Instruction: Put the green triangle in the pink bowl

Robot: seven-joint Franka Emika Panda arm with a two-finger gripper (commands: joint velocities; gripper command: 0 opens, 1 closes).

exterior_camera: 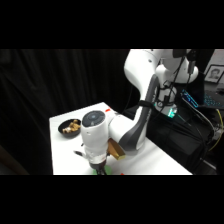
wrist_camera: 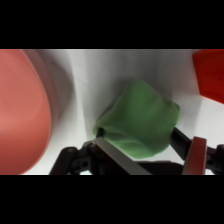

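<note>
In the side view the worktop [exterior_camera: 145,155] is brightly lit, nearly washed out to plain white, against a very dark background that fills the left and upper left of the frame. The white arm [exterior_camera: 100,132] catches strong light on its rounded top, with soft grey shading underneath. Everything there is a little soft.

In the wrist view the light falls unevenly. The pink bowl [wrist_camera: 20,110] at the left edge is heavily blurred, its rim smearing into a grey shadow on the worktop. The green triangle [wrist_camera: 140,122] is also out of focus, with soft edges.
</note>
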